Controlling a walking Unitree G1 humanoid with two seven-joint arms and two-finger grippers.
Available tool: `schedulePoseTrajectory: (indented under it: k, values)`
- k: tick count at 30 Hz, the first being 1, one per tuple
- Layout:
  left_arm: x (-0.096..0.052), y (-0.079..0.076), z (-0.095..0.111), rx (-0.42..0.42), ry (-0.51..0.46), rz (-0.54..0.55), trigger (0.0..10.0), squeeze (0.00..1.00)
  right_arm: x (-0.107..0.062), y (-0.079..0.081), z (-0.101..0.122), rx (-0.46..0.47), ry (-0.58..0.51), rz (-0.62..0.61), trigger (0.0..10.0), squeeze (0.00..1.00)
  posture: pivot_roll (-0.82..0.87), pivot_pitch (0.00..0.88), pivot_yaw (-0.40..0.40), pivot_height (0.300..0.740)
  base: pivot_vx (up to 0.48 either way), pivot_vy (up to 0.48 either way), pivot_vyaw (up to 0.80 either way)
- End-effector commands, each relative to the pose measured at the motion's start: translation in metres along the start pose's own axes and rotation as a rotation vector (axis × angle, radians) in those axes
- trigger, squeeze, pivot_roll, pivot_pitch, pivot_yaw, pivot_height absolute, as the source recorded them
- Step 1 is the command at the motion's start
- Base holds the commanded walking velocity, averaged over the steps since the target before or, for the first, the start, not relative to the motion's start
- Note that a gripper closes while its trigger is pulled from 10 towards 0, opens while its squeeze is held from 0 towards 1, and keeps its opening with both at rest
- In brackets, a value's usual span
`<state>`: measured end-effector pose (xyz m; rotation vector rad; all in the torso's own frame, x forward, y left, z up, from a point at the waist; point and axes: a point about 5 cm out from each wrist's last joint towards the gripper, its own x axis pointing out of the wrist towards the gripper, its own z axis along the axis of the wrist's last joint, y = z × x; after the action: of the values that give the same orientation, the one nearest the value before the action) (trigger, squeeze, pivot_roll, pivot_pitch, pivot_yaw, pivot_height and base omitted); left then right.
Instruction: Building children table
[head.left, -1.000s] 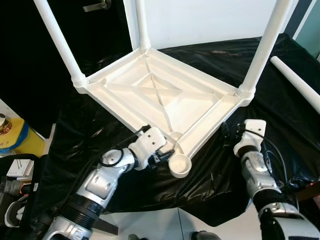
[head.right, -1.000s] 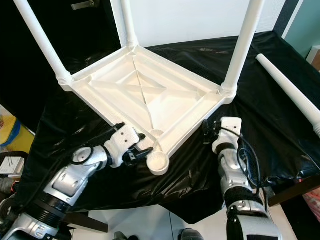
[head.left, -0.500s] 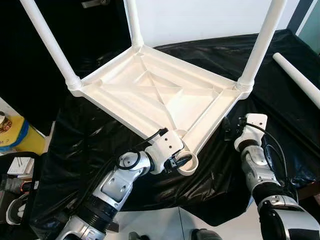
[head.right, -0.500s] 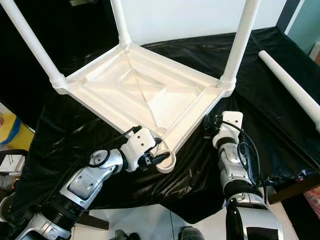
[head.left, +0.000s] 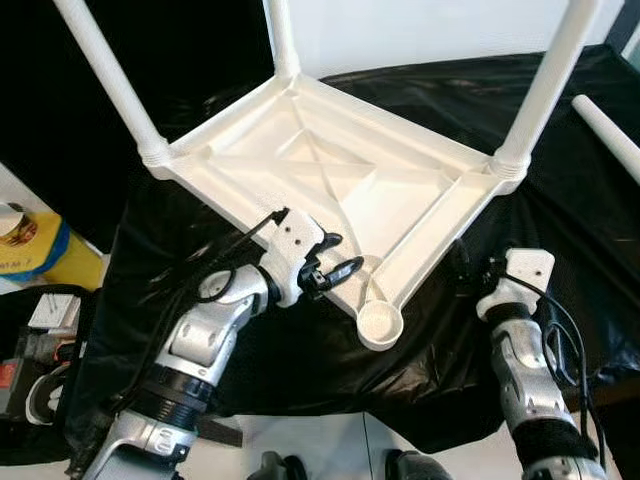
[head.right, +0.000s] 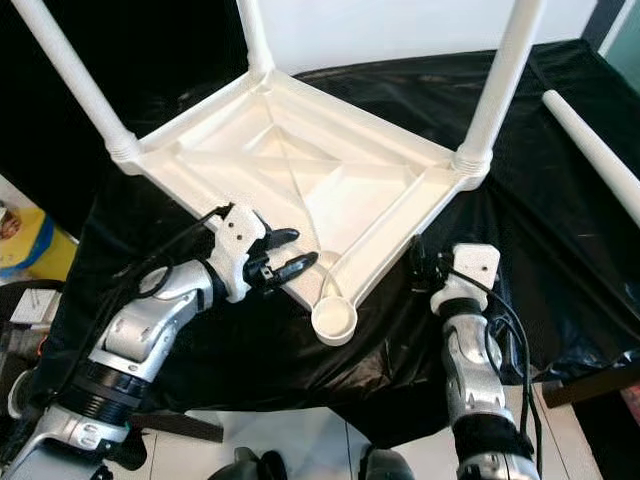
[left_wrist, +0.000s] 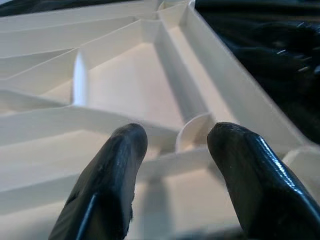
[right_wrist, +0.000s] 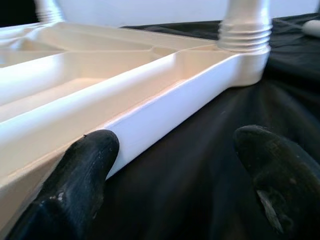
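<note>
Three legs already stand up from the upside-down tabletop, which lies on a black cloth so its sockets face up; the near corner socket is empty and the fourth leg lies well apart at the far right. The left gripper hovers spread over the frame's near-left rim just beside that socket, gripping nothing, lifting away from the frame. The right gripper sits low on the cloth by the near-right rim, fingers spread, one fingertip close against the rim, apparently bracing that side.
</note>
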<state>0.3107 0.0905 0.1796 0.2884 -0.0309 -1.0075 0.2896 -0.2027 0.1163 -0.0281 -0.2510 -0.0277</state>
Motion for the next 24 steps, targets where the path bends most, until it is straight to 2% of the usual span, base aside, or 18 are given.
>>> schedulePoseTrajectory:
  k: [1, 3, 5, 6, 7, 8, 11, 15, 16, 17, 21, 24]
  values:
    - [-0.003, -0.003, -0.007, 0.017, 0.030, -0.110, 10.0, 0.00, -0.006, 0.004, 0.001, 0.018, 0.015, 0.026, 10.0, 0.00, -0.15, 0.167, 0.076, 0.740, 0.000, 0.000, 0.00]
    - [-0.008, -0.003, -0.012, 0.018, 0.058, -0.156, 10.0, 0.00, -0.014, 0.004, 0.004, 0.009, 0.024, 0.050, 10.0, 0.00, -0.15, 0.167, 0.075, 0.740, 0.000, 0.000, 0.00]
    - [-0.008, -0.003, -0.012, 0.018, 0.058, -0.156, 10.0, 0.00, -0.014, 0.004, 0.004, 0.009, 0.024, 0.050, 10.0, 0.00, -0.15, 0.167, 0.075, 0.740, 0.000, 0.000, 0.00]
    - [-0.010, -0.003, -0.014, 0.014, 0.070, -0.175, 10.0, 0.05, -0.018, 0.004, 0.005, 0.005, 0.028, 0.063, 10.0, 0.00, -0.15, 0.164, 0.074, 0.740, 0.000, 0.000, 0.00]
    - [-0.011, -0.003, -0.015, 0.009, 0.075, -0.186, 10.0, 0.05, -0.020, 0.004, 0.007, 0.004, 0.032, 0.070, 10.0, 0.00, -0.15, 0.164, 0.074, 0.740, 0.000, 0.000, 0.00]
    - [-0.012, -0.003, -0.017, 0.019, 0.093, -0.208, 10.0, 1.00, -0.021, 0.004, 0.009, 0.001, 0.035, 0.076, 10.0, 0.00, -0.16, 0.157, 0.071, 0.740, 0.000, 0.000, 0.00]
    - [-0.014, -0.005, -0.021, 0.072, 0.133, -0.265, 10.0, 1.00, -0.022, 0.002, 0.014, -0.006, 0.043, 0.092, 10.0, 0.00, -0.16, 0.149, 0.066, 0.740, 0.000, 0.000, 0.00]
    - [-0.014, -0.004, -0.022, 0.097, 0.146, -0.269, 10.0, 1.00, -0.022, 0.001, 0.016, -0.007, 0.045, 0.098, 10.0, 0.00, -0.16, 0.149, 0.066, 0.740, 0.000, 0.000, 0.00]
    - [-0.014, -0.004, -0.025, 0.136, 0.178, -0.280, 10.0, 1.00, -0.020, 0.001, 0.017, -0.009, 0.045, 0.104, 10.0, 0.00, -0.16, 0.144, 0.066, 0.740, 0.000, 0.000, 0.00]
    - [-0.013, -0.004, -0.027, 0.184, 0.206, -0.290, 10.0, 0.00, -0.020, 0.000, 0.019, -0.014, 0.048, 0.112, 10.0, 0.00, -0.16, 0.141, 0.062, 0.740, 0.000, 0.000, 0.00]
    - [-0.012, -0.004, -0.029, 0.206, 0.225, -0.300, 10.0, 0.00, -0.019, 0.000, 0.019, -0.018, 0.051, 0.120, 10.0, 0.00, -0.16, 0.138, 0.061, 0.740, 0.000, 0.000, 0.00]
    - [-0.009, -0.003, -0.032, 0.268, 0.264, -0.321, 10.0, 0.00, -0.017, 0.000, 0.021, -0.026, 0.055, 0.133, 10.0, 0.00, -0.16, 0.136, 0.058, 0.740, 0.000, 0.000, 0.00]
